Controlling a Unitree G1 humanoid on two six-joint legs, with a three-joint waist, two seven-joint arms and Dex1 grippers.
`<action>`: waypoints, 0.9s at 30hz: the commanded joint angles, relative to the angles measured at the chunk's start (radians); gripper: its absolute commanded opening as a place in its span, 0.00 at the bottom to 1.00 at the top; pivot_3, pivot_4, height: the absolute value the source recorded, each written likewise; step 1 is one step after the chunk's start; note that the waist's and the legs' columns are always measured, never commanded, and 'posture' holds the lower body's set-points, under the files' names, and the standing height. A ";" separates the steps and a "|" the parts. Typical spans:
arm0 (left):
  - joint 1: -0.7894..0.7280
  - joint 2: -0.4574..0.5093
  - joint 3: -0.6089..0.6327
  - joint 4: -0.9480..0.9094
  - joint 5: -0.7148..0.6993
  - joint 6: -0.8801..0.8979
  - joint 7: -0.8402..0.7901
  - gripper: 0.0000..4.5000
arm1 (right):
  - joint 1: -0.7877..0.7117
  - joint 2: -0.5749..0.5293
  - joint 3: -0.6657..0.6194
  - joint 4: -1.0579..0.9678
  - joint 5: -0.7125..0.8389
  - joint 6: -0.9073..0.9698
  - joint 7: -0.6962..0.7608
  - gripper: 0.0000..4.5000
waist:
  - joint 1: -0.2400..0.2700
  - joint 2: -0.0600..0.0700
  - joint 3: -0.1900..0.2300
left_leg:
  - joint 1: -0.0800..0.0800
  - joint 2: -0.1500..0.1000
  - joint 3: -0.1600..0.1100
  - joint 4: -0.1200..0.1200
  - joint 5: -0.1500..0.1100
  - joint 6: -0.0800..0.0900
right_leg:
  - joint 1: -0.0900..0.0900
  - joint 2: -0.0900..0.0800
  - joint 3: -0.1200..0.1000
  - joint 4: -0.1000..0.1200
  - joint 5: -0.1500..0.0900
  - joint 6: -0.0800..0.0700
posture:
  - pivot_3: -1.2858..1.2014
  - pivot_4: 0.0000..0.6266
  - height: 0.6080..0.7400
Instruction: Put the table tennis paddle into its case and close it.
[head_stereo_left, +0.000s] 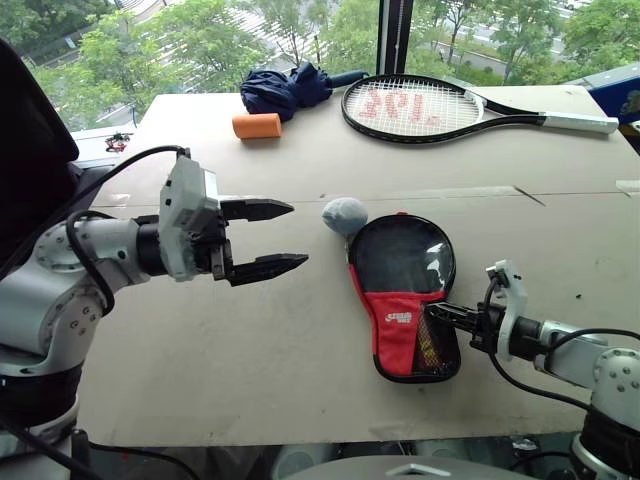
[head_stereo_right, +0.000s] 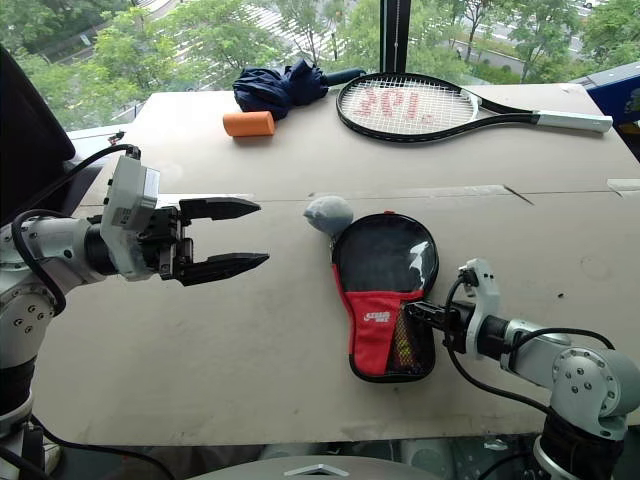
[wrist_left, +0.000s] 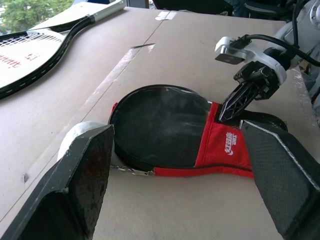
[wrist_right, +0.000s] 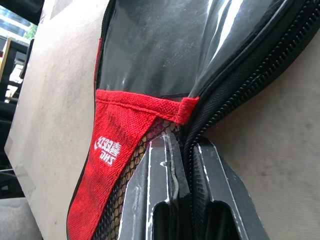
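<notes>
The black case lies flat on the table, right of the middle, with its red logo panel and mesh pocket toward me. The table tennis paddle is inside it; its black face shows through the clear window. My right gripper is shut at the case's right edge by the mesh pocket. In the right wrist view its fingers pinch the zipper track. My left gripper hovers open above the table to the left of the case, pointing at it, with nothing between its fingers.
A grey ball touches the case's far left rim. At the back lie an orange cylinder, a folded dark blue umbrella and a large strung tennis racket. The table's front edge is close below the case.
</notes>
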 joint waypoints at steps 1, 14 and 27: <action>-0.023 0.007 -0.002 0.012 0.008 -0.027 -0.017 0.92 | -0.027 0.004 -0.048 -0.013 0.008 0.006 -0.062 0.01 | 0.000 0.000 0.000 | 0.000 0.000 0.000 0.000 0.000 0.000 | 0.000 0.000 0.000 0.000 0.000 0.000 | 0.52 0.24 0.89; -0.022 0.012 -0.013 0.046 0.038 -0.057 -0.054 0.92 | 0.089 -0.435 -0.018 -0.026 0.083 -0.234 0.266 0.45 | 0.002 0.001 0.001 | 0.000 0.000 0.001 -0.001 0.000 0.000 | 0.000 0.000 0.000 0.000 0.000 0.000 | 0.52 0.24 0.89; -0.214 -0.126 -0.240 0.493 0.325 -0.210 -0.003 0.92 | 0.008 -0.394 0.499 0.155 -0.399 -1.016 0.458 0.45 | 0.005 -0.002 0.001 | 0.000 0.000 0.003 0.001 0.000 0.000 | 0.000 0.000 0.000 0.001 0.000 0.000 | 0.52 0.24 0.89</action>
